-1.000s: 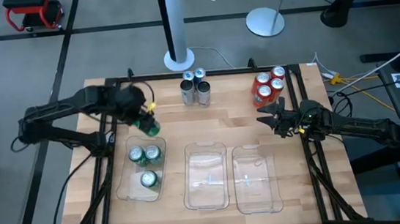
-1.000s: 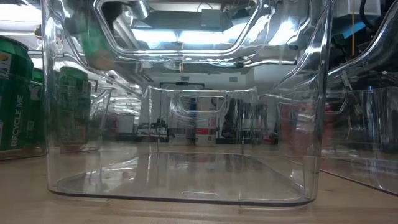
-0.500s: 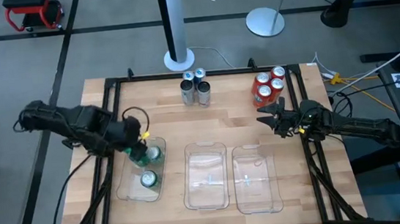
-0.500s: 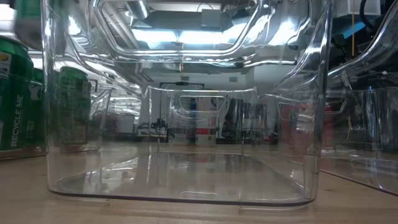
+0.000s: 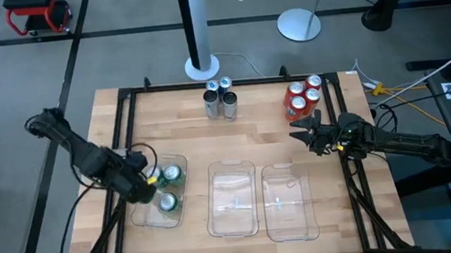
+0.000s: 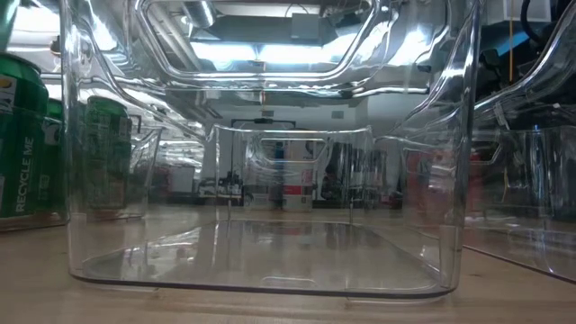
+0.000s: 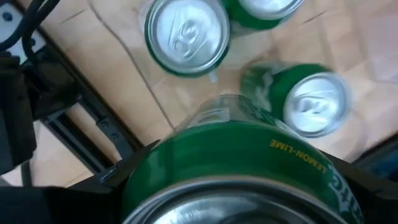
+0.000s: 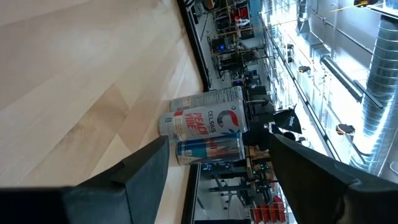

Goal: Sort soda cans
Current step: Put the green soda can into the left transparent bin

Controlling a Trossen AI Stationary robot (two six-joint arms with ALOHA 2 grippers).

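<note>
My left gripper (image 5: 144, 184) is shut on a green soda can (image 7: 236, 162) and hangs over the left part of the left clear tray (image 5: 139, 215). Three green cans stand upright in that tray (image 7: 186, 34) (image 7: 314, 102) (image 7: 267, 7); the high view shows all of them (image 5: 170, 174) (image 5: 167, 202), one partly hidden. Silver-grey cans (image 5: 219, 99) stand in a cluster at the table's far middle. Red cans (image 5: 303, 96) stand at the far right. My right gripper (image 5: 303, 127) waits open just in front of the red cans (image 8: 202, 121), touching nothing. My left gripper pinches the green can's side wall (image 7: 149, 177) between its two fingers, just below the silver top rim. The fingers come from above, pointing down. The can hangs upright, top toward the wrist, above the cans standing in the tray.
Two more clear trays, the middle one (image 5: 216, 227) and the right one (image 5: 312, 233), lie at the table's near side. A black frame rail (image 5: 125, 119) runs along the table's edges. A white pole's base (image 5: 201, 66) stands beyond the far edge.
My left gripper has swung with the green can from beyond the left tray's far end toward the table's near and left edges and sunk a little. It now hangs over the tray's left part. The can has stayed in the hold.
</note>
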